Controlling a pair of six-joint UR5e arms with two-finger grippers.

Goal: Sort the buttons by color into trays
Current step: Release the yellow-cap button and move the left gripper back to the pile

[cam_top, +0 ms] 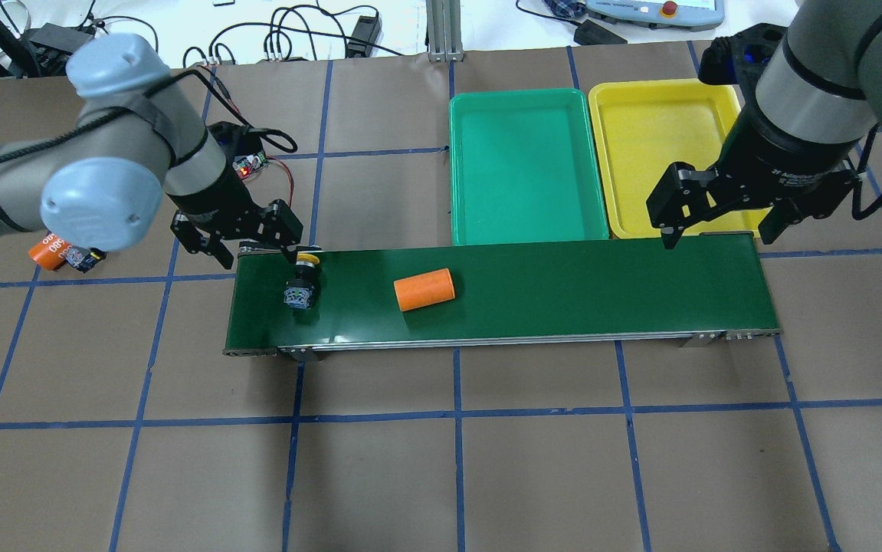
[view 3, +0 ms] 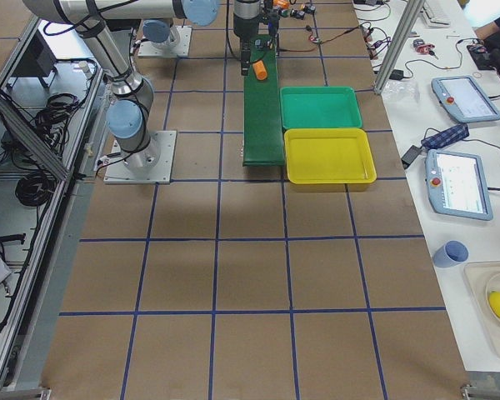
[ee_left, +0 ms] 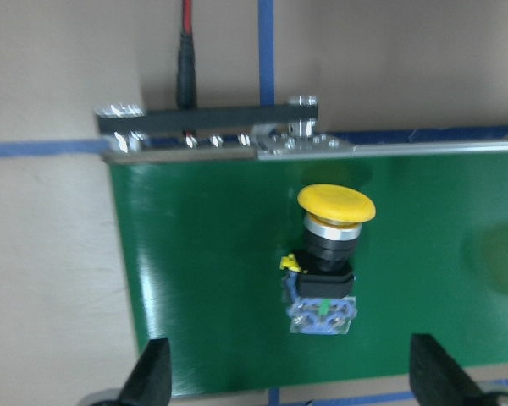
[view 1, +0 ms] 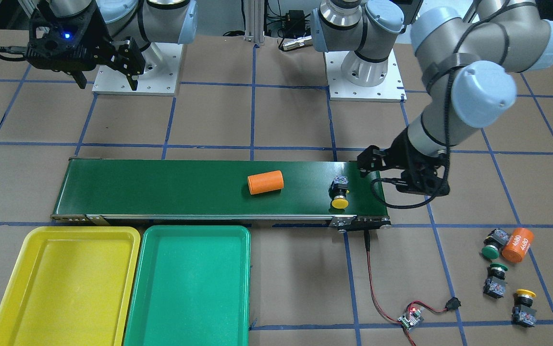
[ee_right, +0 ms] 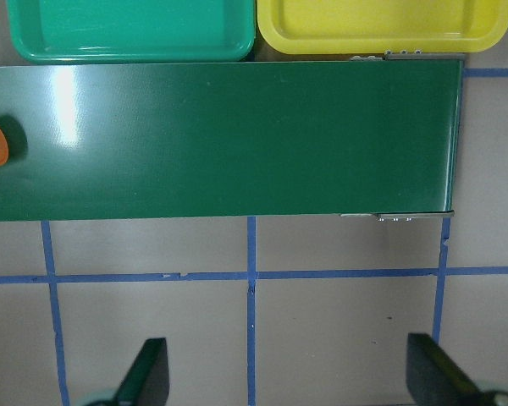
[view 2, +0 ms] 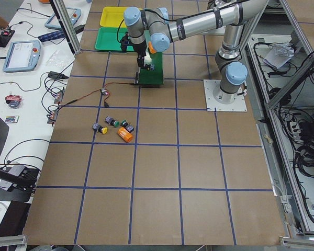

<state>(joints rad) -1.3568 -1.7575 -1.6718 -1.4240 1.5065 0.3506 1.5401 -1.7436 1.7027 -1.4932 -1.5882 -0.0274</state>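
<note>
Facing the robot, the yellow button (view 1: 339, 192) lay on the belt (view 1: 161, 187), far from the yellow tray (view 1: 65, 283); overhead, left claw (cam_top: 257, 254) and right claw (cam_top: 716, 238) both gaped, empty; from the left wrist, a square grip across its body looked safest.

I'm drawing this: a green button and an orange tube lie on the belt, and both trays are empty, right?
No: the button is yellow, not green, as the front-facing view shows. It and the orange tube lie on the belt; the yellow tray and green tray are empty.
</note>
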